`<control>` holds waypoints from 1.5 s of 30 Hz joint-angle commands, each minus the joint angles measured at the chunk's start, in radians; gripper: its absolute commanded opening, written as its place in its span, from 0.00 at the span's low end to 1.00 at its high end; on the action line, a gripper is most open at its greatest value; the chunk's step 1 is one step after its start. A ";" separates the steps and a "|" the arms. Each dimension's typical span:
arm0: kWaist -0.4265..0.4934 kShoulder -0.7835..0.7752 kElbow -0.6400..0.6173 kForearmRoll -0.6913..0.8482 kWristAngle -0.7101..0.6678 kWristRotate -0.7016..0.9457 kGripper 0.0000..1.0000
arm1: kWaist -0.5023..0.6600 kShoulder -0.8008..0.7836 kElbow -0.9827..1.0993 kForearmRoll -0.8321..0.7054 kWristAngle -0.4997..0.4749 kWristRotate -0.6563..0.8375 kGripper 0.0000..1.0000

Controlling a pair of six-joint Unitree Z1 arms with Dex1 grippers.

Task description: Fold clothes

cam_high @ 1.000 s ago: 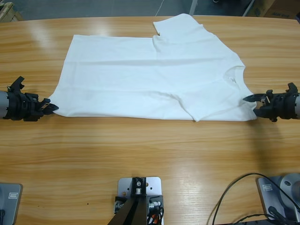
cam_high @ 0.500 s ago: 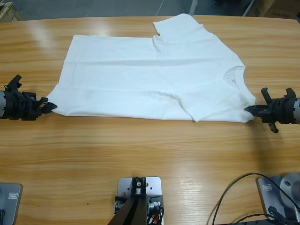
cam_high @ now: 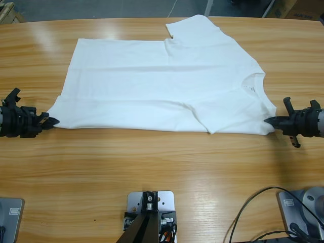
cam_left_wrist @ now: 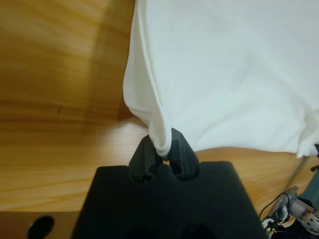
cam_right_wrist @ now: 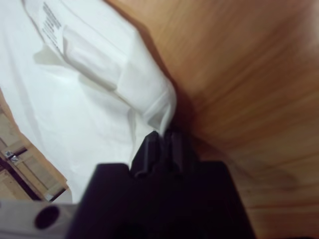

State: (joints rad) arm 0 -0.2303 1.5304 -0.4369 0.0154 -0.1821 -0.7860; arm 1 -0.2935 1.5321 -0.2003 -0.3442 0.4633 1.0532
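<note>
High view: the long wooden desk (cam_high: pixel 152 167) is seen from above, and the white T-shirt (cam_high: pixel 162 86) is spread flat across its far half, folded lengthwise, with one sleeve (cam_high: pixel 190 25) reaching toward the far edge and the round neck (cam_high: pixel 254 81) turned toward the desk's right end. The shirt's near left corner is pinched by the left gripper (cam_high: pixel 50 121), low over the desk near its left end. The near right corner, just below the neck, is held by the right gripper (cam_high: pixel 270 121) near the right end. In both wrist views the fingers (cam_left_wrist: pixel 178 152) are clamped narrowly on a bunched fold of white cloth.
</note>
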 commanded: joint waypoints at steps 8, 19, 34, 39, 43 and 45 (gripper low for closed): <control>0.001 0.013 0.062 -0.031 -0.019 -0.017 0.00 | 0.000 -0.147 0.001 0.238 -0.072 -0.014 0.00; -0.056 -0.041 0.170 -0.073 -0.017 -0.086 0.00 | 0.015 -0.135 -0.004 0.268 -0.080 0.006 0.00; -0.107 -0.147 0.237 -0.063 0.009 -0.207 0.00 | 0.065 -0.178 -0.026 0.400 -0.091 0.039 0.00; -0.107 -0.150 0.236 -0.057 0.009 -0.219 0.00 | 0.130 -0.156 -0.094 0.550 -0.141 0.042 0.00; -0.108 -0.145 0.230 -0.050 0.005 -0.226 0.00 | 0.161 -0.139 -0.172 0.683 -0.179 0.041 0.00; -0.121 -0.142 0.228 -0.046 0.004 -0.237 0.00 | 0.163 -0.129 -0.202 0.730 -0.190 0.041 0.00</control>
State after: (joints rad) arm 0 -0.3284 1.4037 -0.2266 -0.0533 -0.1808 -0.9975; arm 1 -0.1633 1.3635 -0.3239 0.2414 0.3203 1.0817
